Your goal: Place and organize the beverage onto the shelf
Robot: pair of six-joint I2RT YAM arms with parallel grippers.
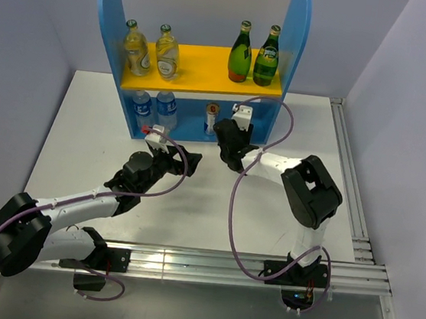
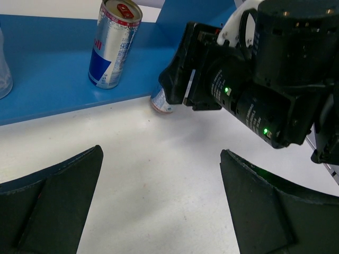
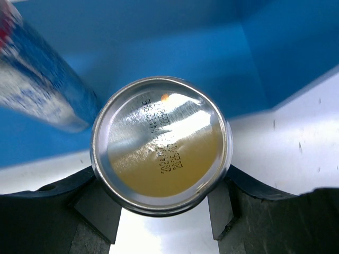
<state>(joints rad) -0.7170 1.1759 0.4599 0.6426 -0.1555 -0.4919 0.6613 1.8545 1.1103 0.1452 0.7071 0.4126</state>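
Blue-panelled shelf (image 1: 107, 9) occupies the upper centre of the top view. Its yellow upper board (image 1: 199, 82) carries two clear bottles (image 1: 152, 49) at left and two green bottles (image 1: 254, 54) at right. Its blue base (image 2: 42, 69) holds two water bottles (image 1: 153, 108) at left and one upright Red Bull can (image 2: 114, 45) near centre.

Right gripper (image 1: 227, 138) sits at the front edge of the base, just right of the upright can. It is clamped on a second can (image 3: 161, 145), one finger on either side.

Left gripper (image 2: 161, 201) lies lower left of it over the white table (image 2: 159, 153), fingers (image 2: 53, 206) apart, nothing between them. It points towards the right gripper.

Held can: the right wrist view shows its flat, date-stamped end face-on. Its long axis is therefore judged to run away from that camera towards the table, near upright. In the left wrist view one end pokes out below the fingers, close to the table at the base edge. Contact cannot be confirmed.

Finding: the right arm is the nearer and already loaded. The likely slot lies ahead of it, on the base to the right of the upright can. The can must be kept on end until release, since the neighbouring can is close on its left.
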